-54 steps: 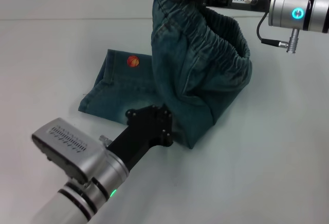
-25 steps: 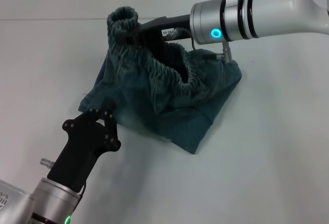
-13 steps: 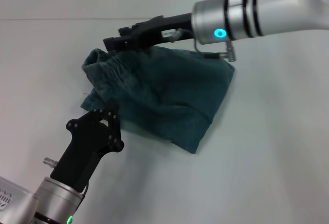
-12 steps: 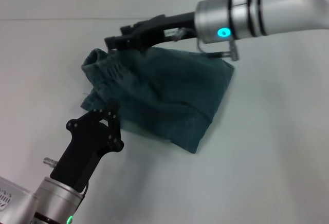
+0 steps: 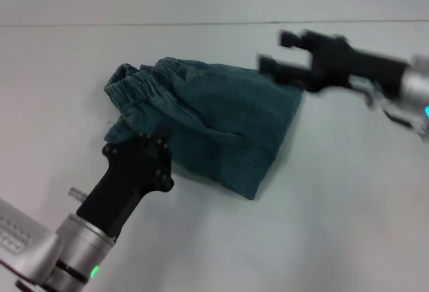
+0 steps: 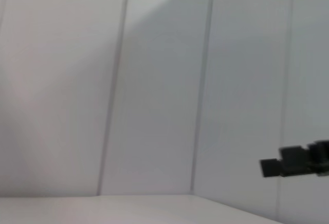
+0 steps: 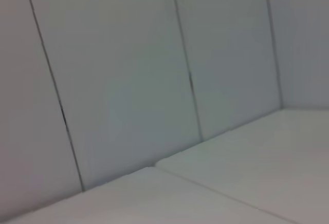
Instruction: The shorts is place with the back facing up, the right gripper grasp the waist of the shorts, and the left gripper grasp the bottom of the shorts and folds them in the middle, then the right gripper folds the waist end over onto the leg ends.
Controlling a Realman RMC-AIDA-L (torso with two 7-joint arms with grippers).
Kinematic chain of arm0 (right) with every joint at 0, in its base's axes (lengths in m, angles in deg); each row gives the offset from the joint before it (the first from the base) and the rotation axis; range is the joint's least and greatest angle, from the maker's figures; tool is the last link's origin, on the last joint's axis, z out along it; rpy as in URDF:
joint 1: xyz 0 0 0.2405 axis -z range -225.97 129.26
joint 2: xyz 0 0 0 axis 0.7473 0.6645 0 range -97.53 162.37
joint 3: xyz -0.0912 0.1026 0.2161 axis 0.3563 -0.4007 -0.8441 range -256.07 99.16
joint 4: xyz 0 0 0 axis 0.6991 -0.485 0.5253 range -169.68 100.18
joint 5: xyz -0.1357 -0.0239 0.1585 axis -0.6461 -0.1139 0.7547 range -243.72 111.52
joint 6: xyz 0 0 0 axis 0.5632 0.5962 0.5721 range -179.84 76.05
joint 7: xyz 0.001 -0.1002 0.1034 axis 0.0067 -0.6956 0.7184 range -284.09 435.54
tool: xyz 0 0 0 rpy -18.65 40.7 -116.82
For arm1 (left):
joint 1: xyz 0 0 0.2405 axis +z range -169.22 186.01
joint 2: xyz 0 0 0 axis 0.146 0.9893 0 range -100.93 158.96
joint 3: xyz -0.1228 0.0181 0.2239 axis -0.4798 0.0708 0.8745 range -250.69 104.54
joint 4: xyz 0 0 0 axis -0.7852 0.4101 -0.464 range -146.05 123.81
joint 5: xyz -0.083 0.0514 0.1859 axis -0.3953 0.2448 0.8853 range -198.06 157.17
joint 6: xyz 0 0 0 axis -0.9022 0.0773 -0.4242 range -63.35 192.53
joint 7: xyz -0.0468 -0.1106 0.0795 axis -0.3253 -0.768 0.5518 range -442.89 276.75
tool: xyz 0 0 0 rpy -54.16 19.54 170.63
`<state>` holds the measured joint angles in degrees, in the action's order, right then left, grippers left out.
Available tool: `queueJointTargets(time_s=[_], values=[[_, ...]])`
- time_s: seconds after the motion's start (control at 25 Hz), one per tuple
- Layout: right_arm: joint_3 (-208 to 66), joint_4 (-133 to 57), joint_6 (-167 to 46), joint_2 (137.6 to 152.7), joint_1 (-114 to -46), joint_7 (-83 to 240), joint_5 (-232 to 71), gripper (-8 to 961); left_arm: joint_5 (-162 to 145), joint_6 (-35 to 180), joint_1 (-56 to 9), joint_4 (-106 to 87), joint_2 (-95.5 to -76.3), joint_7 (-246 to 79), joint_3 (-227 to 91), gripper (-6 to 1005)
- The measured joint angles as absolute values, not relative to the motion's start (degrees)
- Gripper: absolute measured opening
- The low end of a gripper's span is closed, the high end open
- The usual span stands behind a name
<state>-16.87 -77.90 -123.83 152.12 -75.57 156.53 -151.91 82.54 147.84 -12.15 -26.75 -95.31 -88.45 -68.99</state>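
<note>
Shorts (image 5: 208,128) lay folded mid-table (image 5: 348,225), gathered waistband toward the left edge, long axis left-right. Right gripper (image 5: 285,54) hovered open, empty, beside them. Left gripper (image 5: 144,165): closed, empty.

Faded blue-green denim shorts (image 5: 214,128) lie on a plain white table (image 5: 348,205).

A pale, plain table (image 5: 348,211) carries only the folded shorts (image 5: 221,128), lying flat on it.
</note>
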Motion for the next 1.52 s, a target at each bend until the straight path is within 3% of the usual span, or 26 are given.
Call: queueJointTargets(time_s=[0.28, 0.48, 0.92, 1.24, 1.52], values=[[-16.5, -75.6, -127.2, 152.06, -67.7, 142.6, -154.5, 812, 88.8, 148.3, -15.8, -8.2, -94.92, -111.4, -63.3, 84], [-16.5, -74.4, -128.6, 152.33, -65.8, 138.3, -155.5, 933, 90.2, 151.3, -15.7, 3.4, -95.09, -121.3, -53.9, 154], [-16.3, -70.8, -130.1, 152.50, -66.3, 137.5, -155.4, 957, 90.9, 153.2, -15.5, 15.0, -95.18, -133.5, -43.2, 615], [-16.2, -69.8, -130.1, 152.57, -66.5, 137.3, -155.3, 957, 90.5, 153.1, -15.7, 15.1, -95.26, -133.6, -43.4, 843], [-16.2, -69.6, -130.4, 152.67, -66.3, 137.3, -154.9, 957, 90.3, 152.9, -15.8, 14.9, -95.37, -133.7, -43.4, 946]])
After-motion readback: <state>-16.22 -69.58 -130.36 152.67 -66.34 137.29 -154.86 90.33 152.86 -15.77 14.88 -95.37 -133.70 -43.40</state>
